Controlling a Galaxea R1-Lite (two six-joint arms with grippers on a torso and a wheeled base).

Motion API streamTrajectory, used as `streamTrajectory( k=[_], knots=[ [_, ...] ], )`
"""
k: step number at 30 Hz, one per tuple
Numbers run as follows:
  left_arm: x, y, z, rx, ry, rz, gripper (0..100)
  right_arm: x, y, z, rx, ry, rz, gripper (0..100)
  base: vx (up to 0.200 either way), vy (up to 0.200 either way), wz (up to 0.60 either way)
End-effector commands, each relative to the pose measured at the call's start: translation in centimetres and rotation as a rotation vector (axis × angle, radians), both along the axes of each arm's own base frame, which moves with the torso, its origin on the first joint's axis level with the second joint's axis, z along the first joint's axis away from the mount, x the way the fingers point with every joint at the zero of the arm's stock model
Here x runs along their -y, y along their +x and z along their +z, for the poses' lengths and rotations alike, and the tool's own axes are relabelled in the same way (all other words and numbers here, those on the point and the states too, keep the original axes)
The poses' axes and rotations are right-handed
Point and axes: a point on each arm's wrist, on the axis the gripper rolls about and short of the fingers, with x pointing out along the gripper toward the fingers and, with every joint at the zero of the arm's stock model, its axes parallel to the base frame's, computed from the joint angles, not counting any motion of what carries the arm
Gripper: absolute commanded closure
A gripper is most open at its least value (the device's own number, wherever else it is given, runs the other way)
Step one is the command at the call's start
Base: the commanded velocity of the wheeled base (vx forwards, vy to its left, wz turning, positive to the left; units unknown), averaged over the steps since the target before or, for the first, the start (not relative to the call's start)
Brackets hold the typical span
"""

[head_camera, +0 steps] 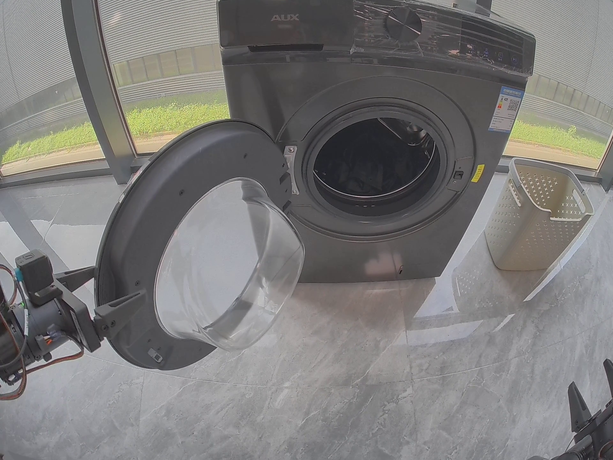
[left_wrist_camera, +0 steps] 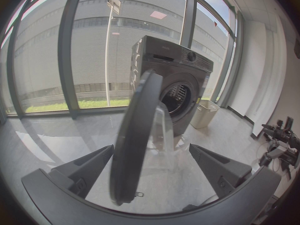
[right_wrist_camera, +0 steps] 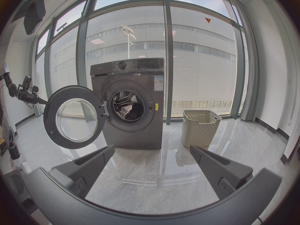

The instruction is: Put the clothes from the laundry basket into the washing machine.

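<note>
Door rim: the round grey glass-centred washer door is sitting edge-on between the left gripper's spread fingers.
Right gripper: hanging open-fingered, nearer the cream perforated basket.

Left gripper is held out low on the left, fingers spread wide; right gripper is held low, also spread.

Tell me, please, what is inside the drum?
Dark clothes lie low in the drum; its far depths are too shadowed to make out.
</note>
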Motion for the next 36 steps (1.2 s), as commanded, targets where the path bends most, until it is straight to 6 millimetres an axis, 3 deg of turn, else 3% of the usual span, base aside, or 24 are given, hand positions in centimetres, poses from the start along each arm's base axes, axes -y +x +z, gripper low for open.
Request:
streamTrajectory(
  k=[1,6,10,17,29,36],
  knots=[
    [1.4,0.6,-0.5,-0.040,-0.014,-0.119,0,0.0,0.0,-0.5,-0.001,0.000,0.001,0,0.000,0.000,0.00],
    [3.7,-1.3,0.2,-0.012,-0.049,-0.316,0,0.0,0.0,-0.5,-0.001,0.000,0.001,0,0.000,0.000,0.00],
    [4.6,-1.5,0.2,-0.018,-0.045,-0.341,0,0.0,0.0,-0.5,-0.001,0.000,0.001,0,0.000,0.000,0.00],
    [5.3,-0.3,-0.5,-0.062,-0.015,-0.313,0,0.0,0.0,-0.5,-0.001,0.000,0.001,0,0.000,0.000,0.00],
    [10.9,2.4,1.6,-0.044,-0.222,-0.436,0,0.0,0.0,-0.5,-0.001,0.000,0.001,0,0.000,0.000,0.00],
    [11.4,3.0,1.5,-0.019,-0.236,-0.375,0,0.0,0.0,-0.5,-0.001,0.000,0.001,0,0.000,0.000,0.00]
  ],
)
